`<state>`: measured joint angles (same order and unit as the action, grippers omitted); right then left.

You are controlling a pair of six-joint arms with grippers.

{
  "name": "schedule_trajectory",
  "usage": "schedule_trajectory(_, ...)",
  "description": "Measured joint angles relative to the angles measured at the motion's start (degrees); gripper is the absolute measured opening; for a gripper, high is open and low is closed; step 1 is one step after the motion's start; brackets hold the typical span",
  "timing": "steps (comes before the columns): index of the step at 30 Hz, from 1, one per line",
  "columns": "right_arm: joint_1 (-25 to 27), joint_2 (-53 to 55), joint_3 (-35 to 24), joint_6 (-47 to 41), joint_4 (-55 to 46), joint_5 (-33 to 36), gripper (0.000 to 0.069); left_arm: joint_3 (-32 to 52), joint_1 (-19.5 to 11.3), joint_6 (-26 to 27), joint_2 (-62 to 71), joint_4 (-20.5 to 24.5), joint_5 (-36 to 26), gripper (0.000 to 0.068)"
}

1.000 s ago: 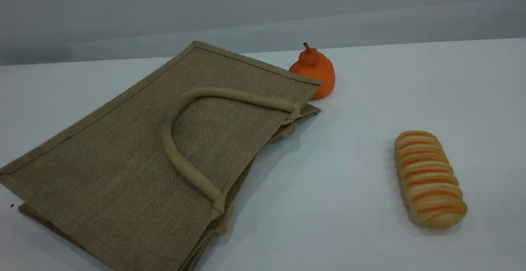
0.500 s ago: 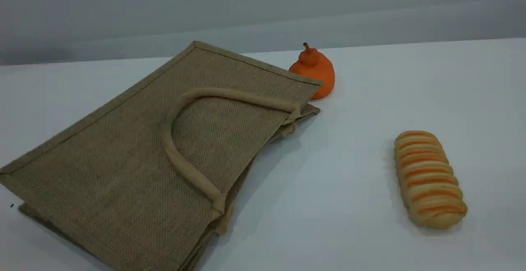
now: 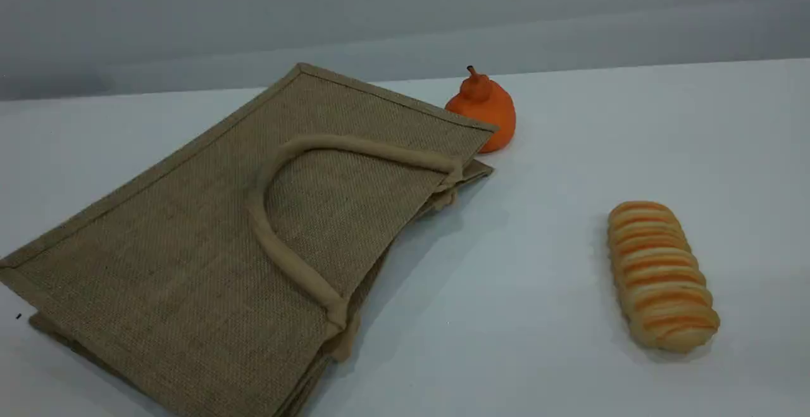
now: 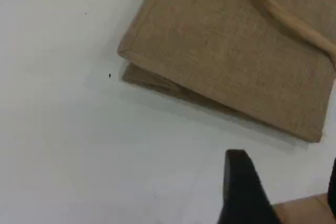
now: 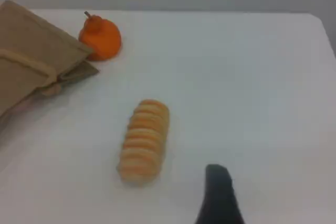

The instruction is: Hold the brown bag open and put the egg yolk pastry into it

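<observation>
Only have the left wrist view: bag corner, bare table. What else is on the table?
Observer: A long orange-striped bread lies to the right of the brown bag, well apart from it.
Operator: Anything near the bag mouth?
Observer: An orange pear-shaped item stands at the far corner of the mouth end. I cannot tell whether it touches the bag.
Operator: Egg yolk pastry?
Observer: It is the orange-striped bread. The bag lies flat with its mouth closed.
</observation>
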<state>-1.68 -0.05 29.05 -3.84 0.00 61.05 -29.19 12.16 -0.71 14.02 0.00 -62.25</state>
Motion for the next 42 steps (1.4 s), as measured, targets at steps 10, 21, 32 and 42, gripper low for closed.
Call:
schedule_trajectory(10, 0.0, 0.05, 0.0, 0.0, 0.0, 0.0, 0.0434, 0.0, -7.49, 0.0, -0.54, 0.0, 0.0, 0.0353)
schedule_trajectory(21, 0.0, 0.05, 0.0, 0.0, 0.0, 0.0, 0.0434, 0.0, -10.33, 0.0, -10.85, 0.0, -0.06, 0.0353)
schedule_trajectory(32, -0.69, 0.05, 0.0, 0.0, 0.0, 0.0, 0.0434, 0.0, -10.28, 0.0, -14.07, 0.0, -0.12, 0.0353)
schedule_trajectory(42, -0.69, 0.05, 0.0, 0.0, 0.0, 0.0, 0.0434, 0.0, -10.28, 0.05, -14.02, 0.0, -0.12, 0.0353)
